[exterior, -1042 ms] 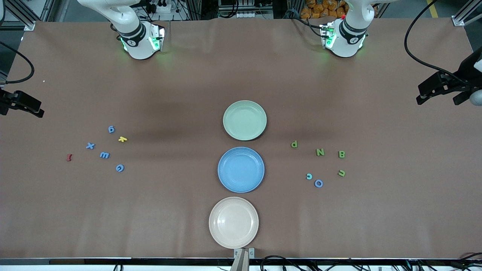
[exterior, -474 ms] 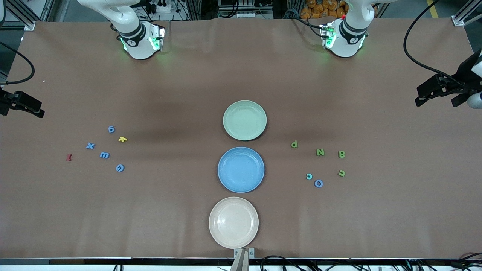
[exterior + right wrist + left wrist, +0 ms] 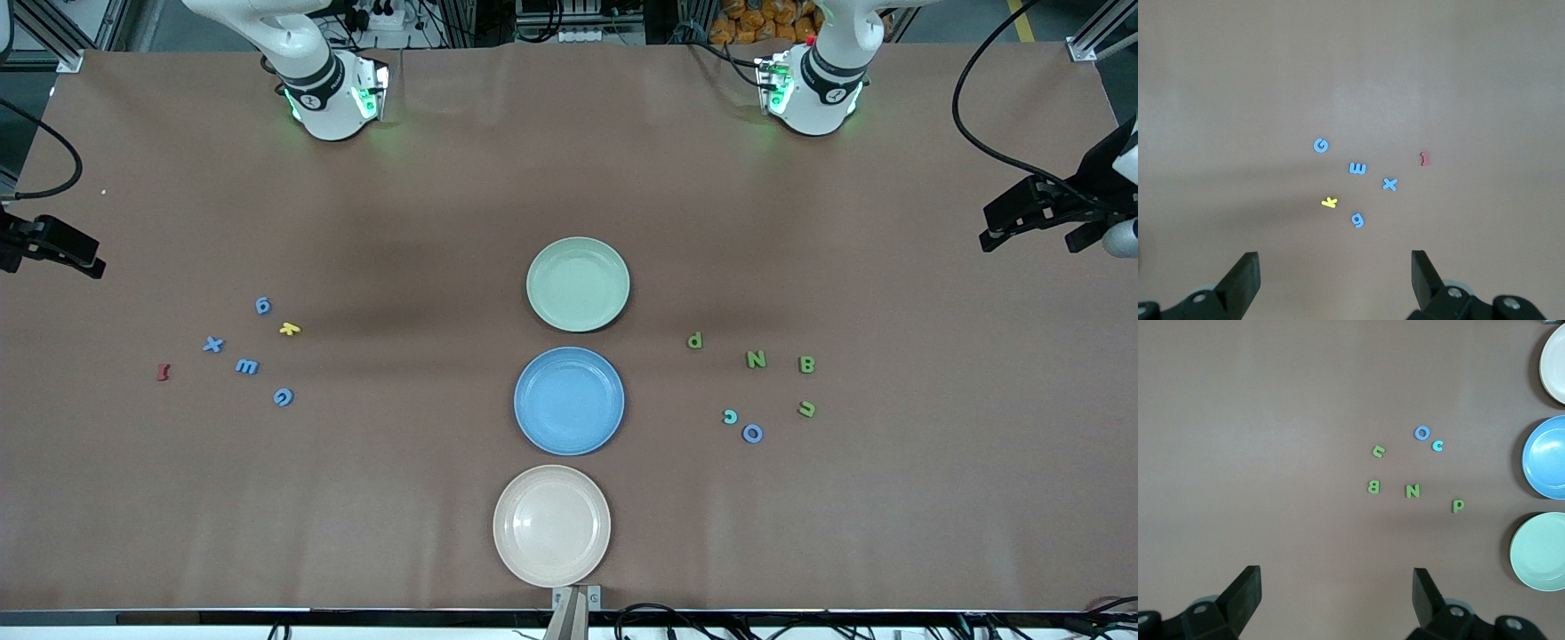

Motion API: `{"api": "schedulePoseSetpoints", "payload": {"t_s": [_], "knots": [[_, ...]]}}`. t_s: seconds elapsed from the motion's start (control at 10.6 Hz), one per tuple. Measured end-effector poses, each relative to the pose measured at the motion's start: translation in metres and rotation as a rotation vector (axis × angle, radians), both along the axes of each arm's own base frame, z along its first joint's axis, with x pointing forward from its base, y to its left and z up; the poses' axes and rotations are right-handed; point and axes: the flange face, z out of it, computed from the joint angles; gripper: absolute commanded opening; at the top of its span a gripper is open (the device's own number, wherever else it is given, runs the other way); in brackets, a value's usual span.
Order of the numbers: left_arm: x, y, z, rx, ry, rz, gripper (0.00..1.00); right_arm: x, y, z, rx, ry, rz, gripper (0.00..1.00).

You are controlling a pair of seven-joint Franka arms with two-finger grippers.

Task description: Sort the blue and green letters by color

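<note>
Most of the blue letters [image 3: 1357, 169] lie on the tabletop [image 3: 444, 196] under my right fingers [image 3: 1335, 280], the green letters [image 3: 1412, 491] under my left fingers [image 3: 1337, 597]. Both pairs hang open and hold nothing. 3 plates [image 3: 518, 418] stand between the 2 groups.

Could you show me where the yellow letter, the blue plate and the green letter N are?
yellow letter [image 3: 289, 329], front view, its middle.
blue plate [image 3: 569, 442], front view, its rim.
green letter N [image 3: 755, 359], front view, its middle.
</note>
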Motion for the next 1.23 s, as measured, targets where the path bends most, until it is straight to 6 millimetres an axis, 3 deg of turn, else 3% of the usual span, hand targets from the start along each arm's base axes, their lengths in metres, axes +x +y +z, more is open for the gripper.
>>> {"api": "schedulePoseSetpoints", "payload": {"t_s": [0.85, 1.23], "knots": [[0.000, 0.000, 0.000, 0.000, 0.000, -0.001, 1.00, 0.000, 0.000, -0.001, 0.000, 0.002, 0.000, 1.00], [0.002, -0.011, -0.004, -0.001, 0.006, -0.019, 1.00, 0.000, 0.001, -0.001, 0.000, 0.001, 0.002, 1.00]]}}
